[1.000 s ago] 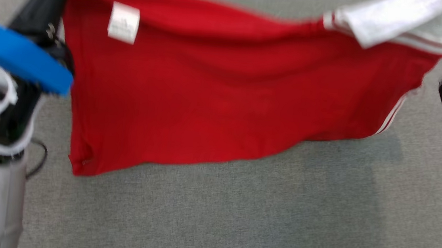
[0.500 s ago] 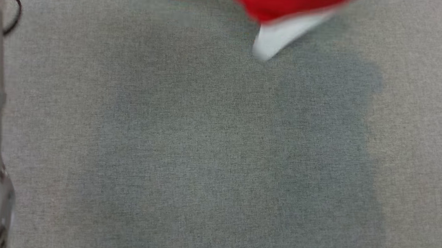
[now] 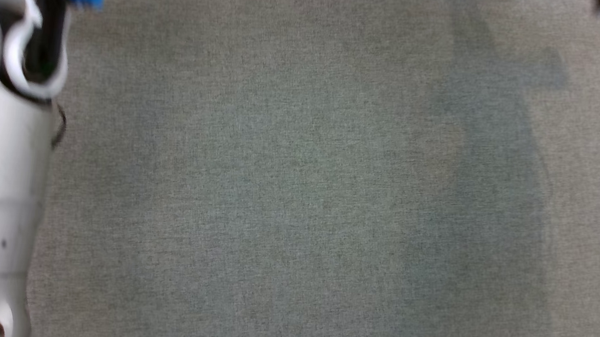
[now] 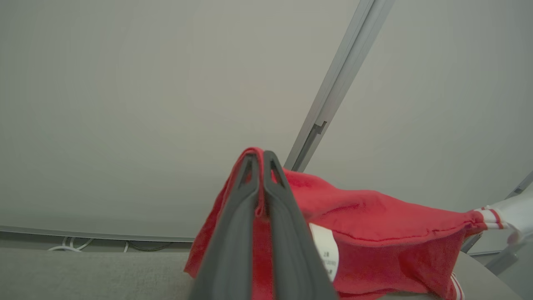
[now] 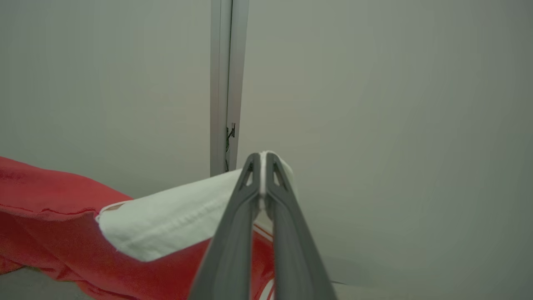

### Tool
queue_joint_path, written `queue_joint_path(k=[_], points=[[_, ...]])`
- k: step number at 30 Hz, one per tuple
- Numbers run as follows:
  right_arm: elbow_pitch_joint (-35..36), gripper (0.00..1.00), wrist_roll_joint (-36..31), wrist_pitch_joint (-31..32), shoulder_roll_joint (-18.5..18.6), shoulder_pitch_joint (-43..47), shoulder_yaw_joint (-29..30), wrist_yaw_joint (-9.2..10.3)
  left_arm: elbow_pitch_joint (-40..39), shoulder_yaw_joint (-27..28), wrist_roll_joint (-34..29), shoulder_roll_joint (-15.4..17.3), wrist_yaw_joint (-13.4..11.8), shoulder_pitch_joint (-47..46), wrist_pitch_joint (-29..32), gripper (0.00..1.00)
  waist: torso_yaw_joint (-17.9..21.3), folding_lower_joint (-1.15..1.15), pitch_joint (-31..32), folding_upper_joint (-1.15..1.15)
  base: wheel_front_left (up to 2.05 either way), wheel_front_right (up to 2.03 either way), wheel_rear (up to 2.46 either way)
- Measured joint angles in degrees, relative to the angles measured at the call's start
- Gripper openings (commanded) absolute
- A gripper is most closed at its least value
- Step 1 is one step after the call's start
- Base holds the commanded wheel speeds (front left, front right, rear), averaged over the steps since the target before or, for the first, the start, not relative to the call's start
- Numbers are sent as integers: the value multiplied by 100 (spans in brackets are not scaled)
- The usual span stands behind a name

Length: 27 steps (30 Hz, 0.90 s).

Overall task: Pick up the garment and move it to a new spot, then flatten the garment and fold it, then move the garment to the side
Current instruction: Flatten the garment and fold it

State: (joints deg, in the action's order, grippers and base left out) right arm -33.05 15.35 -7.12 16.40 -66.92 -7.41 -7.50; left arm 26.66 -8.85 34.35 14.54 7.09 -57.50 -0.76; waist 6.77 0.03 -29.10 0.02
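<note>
both of our grippers are pinching the garment [image 4: 374,225], one at each end. the left gripper [image 4: 261,158] has its jaws pressed together on a red edge. the cloth rises between the tips and drapes away below it and off to its right, and a white label [image 4: 327,250] hangs just beside the fingers. the right gripper [image 5: 262,157] is pressed together the same way, on the white sleeve [image 5: 175,216]. from there the red body runs off to its left and sags below it.

so the garment is held up in the air, strung between the two grippers. its long axis runs from one gripper to the other and its bulk hangs beneath both. in the head view a red corner shows at the top edge, ahead of the bare table [image 3: 298,190]. we cannot tell whether the hanging hem touches the table or floats just above it.

we judge the carry is in hand and the lay-down comes next. that move turns on the open table lying below the grippers and back towards the body. neither arm is nearer, as each owns one end. we would bring both down together at the same spread, so the span stays taut and the hem lands first.
</note>
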Motion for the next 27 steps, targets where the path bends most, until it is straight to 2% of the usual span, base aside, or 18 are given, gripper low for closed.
queue_joint_path(k=[6, 11, 13, 18, 23, 27], points=[[622, 0, 821, 539, 45, 1936, -78, 1, 44, -202, 259, 45, 11, 1286, -247, 0, -35, -4, 295, -2, 0, 0, 0], [1548, 0, 926, 1277, -18, 3448, 417, 1, -201, -298, 519, 18, 10, 2483, -207, 0, -126, -4, 698, -2, 0, 0, 0], [1959, 0, 844, 1623, -112, 3999, 730, 1, -366, -320, 614, -35, -7, 2937, -127, 0, -159, -5, 862, -3, 0, 0, 0], [2997, 0, 521, 2615, -667, 5187, 1285, 1, -878, -410, 737, -63, -236, 3977, 124, 0, -222, -5, 1198, -3, 0, 0, 0], [3927, 0, 115, 3450, -1057, 6022, 1658, 1, -1539, -536, 751, -52, -503, 4787, 404, 0, -313, -5, 1453, -3, 0, 0, 0], [4376, 0, -62, 4000, -1248, 6576, 1889, 1, -1944, -673, 702, -7, -703, 5249, 626, 0, -411, -4, 1605, -3, 0, 0, 0]])
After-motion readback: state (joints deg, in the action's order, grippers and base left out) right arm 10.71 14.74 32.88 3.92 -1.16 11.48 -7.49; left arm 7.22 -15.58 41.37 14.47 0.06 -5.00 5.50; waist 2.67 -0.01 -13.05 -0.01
